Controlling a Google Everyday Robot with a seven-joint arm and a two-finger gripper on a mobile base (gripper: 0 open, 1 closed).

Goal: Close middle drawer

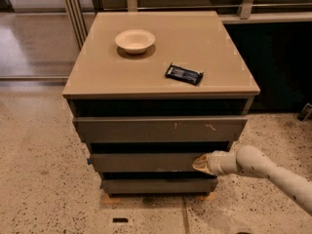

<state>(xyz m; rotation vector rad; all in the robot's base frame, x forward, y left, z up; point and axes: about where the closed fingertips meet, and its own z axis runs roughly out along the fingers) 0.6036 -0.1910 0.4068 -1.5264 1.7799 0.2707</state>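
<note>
The middle drawer [146,162] is a wide, shallow olive-grey front under the taller scratched drawer front [161,129]. It stands out only a little from the cabinet, with a thin dark gap above it. My gripper [198,164] comes in from the right on a white arm, and its pale tip rests against the right end of the middle drawer's front. A narrower, darker drawer front [158,185] sits below it.
On the tan cabinet top [97,67] stand a cream bowl [135,40] and a black snack packet [184,74]. Speckled floor surrounds the cabinet. Metal poles rise at the back left, a dark counter wall stands at the right.
</note>
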